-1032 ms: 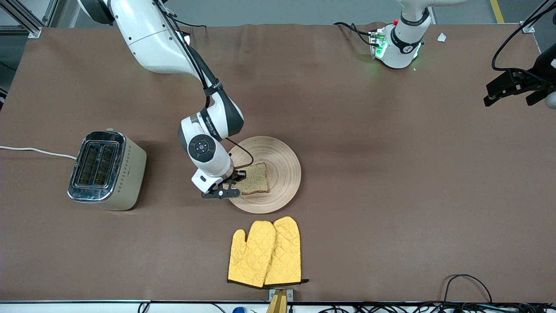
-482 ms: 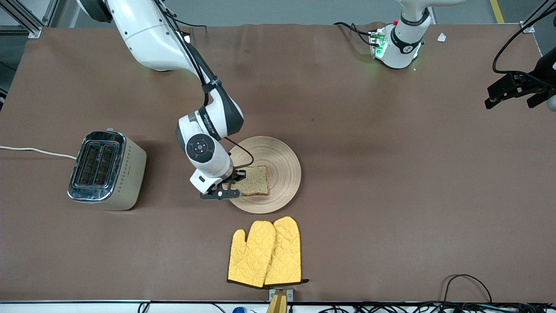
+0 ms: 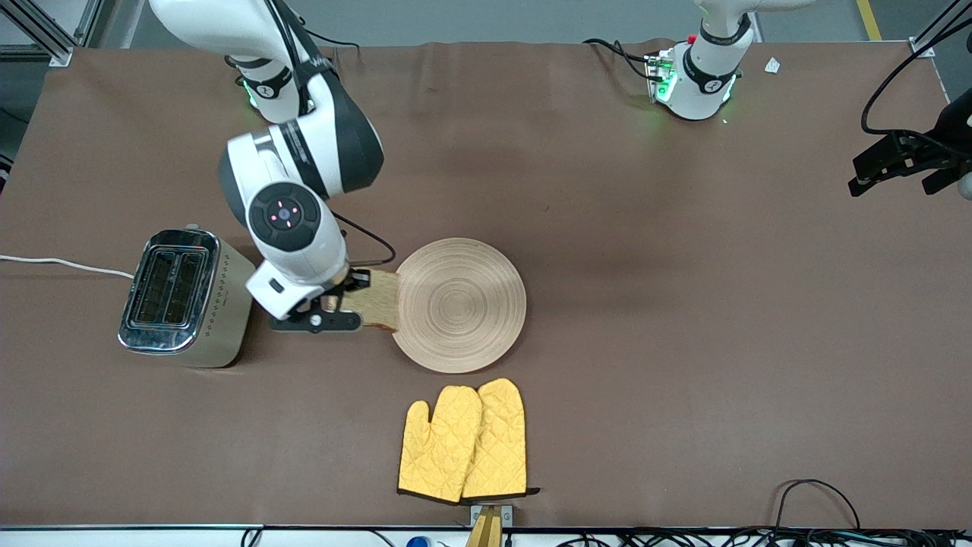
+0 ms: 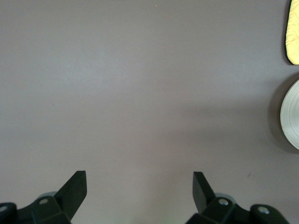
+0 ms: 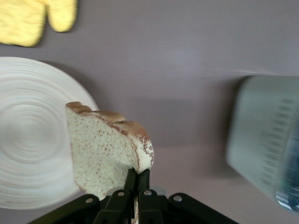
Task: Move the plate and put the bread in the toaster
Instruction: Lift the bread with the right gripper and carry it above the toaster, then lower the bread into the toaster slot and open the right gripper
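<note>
Brown bread (image 3: 377, 298): you have the slice pinched by one edge in the right gripper (image 3: 339, 302), hanging in the air over the bare table between the toaster (image 3: 186, 298) and the plate (image 3: 460, 305), clear of both.
Right gripper: its fingers are clamped thin on the crust edge, with almost nothing between them; in the right wrist view the bread (image 5: 108, 152) stands up from the right gripper (image 5: 136, 182).
Handling: judge it light, soft and crumbly. A grip this tight may crush or tear the edge, and the free part may flop if you swing it fast. Move it slowly.
Where to hold: keep your hold on the crust, which looks the firmest part, and leave the opposite edge free to enter a slot.
Toaster: it sits at the right arm's end of the table, its chrome top and two slots facing up.
Plate: wooden and bare, beside the held slice.
Left gripper (image 3: 896, 163): waits spread wide and holding nothing, over the left arm's end of the table.
Oven mitts (image 3: 465, 441): nearer the front camera than the plate.
</note>
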